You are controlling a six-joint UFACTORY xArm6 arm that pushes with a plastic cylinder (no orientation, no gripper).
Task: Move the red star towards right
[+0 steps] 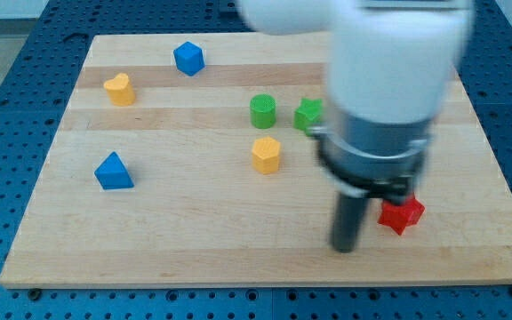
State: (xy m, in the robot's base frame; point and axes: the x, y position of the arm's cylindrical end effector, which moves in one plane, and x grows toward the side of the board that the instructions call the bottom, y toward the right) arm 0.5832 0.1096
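The red star (403,214) lies on the wooden board (194,231) near the view's lower right, partly hidden under the arm's body. My tip (344,249) rests on the board just left of the red star and slightly below it, a small gap apart. The arm's white and dark body (385,98) covers the board above the star.
A green cylinder (263,110) and a green star (308,115) sit at the middle top, a yellow hexagon (266,154) below them. A blue cube (188,58) and a yellow heart (120,89) are at upper left, a blue triangle (114,172) at left.
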